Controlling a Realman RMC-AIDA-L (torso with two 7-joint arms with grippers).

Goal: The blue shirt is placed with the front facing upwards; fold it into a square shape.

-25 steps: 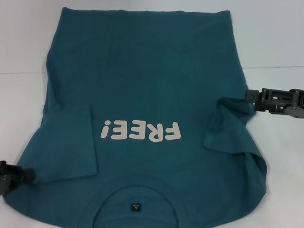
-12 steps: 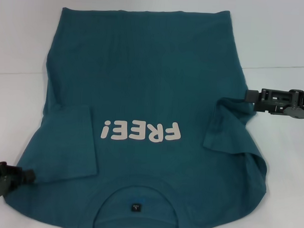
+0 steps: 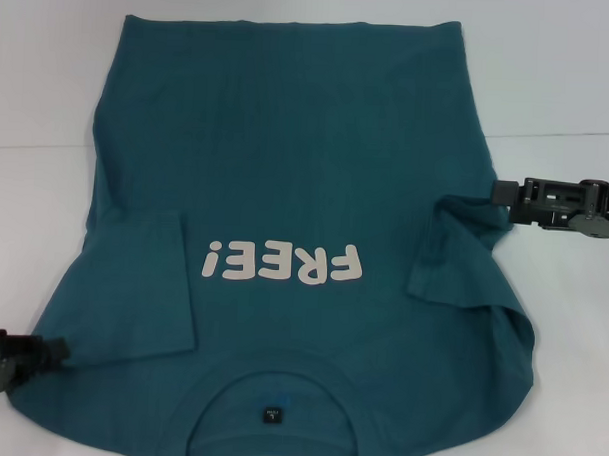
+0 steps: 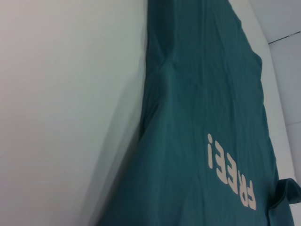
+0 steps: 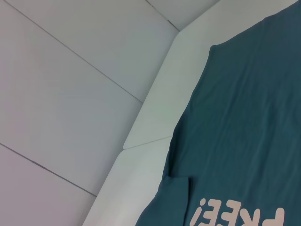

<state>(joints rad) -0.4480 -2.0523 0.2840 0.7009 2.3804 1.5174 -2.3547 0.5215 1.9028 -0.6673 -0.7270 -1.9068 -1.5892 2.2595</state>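
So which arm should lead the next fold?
Probably the right. Its tool sits at the edge of the blue shirt beside the folded-in sleeve, mid-length. The left tool is at the near shoulder corner. The right gripper is open and holding nothing; the left is nearly closed.

White "FREE!" lettering (image 3: 282, 263) on the blue shirt (image 3: 288, 137), neck label (image 3: 270, 414) unreadable
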